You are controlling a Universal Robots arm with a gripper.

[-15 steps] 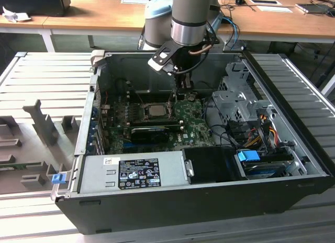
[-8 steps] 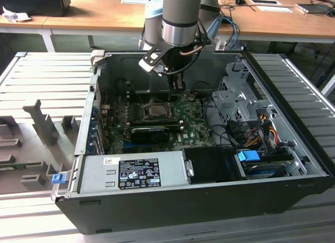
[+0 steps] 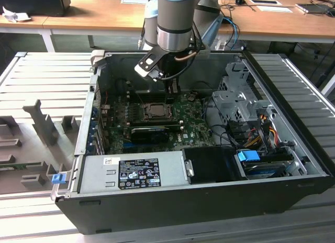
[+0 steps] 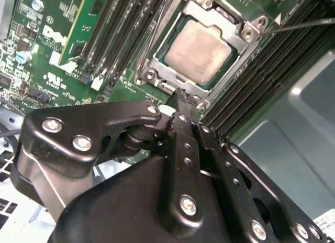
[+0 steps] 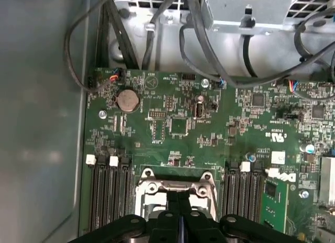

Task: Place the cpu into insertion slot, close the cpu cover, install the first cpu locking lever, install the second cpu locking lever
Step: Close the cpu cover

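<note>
The cpu [image 4: 201,52] lies flat in the insertion slot [image 3: 156,110], its pale metal top showing through the window of the cpu cover [image 4: 157,57], which lies down over it. My gripper [image 4: 181,96] is shut, its two thin black fingers pressed together with nothing visible between them. Its tip hovers at the edge of the socket frame, at the exterior view's right of the socket [image 3: 172,95]. A thin metal lever rod [image 4: 301,24] runs out from the far corner of the frame. In the first wrist view the fingers [image 5: 179,203] stand over the frame's rim [image 5: 175,186].
Black memory slots [image 4: 120,33] flank the socket on both sides. A long black card [image 3: 149,132] lies just in front of it. A power supply [image 3: 131,172], a drive cage [image 3: 235,96] and loose cables [image 3: 256,133] crowd the case. The case walls [image 3: 89,112] hem the arm in.
</note>
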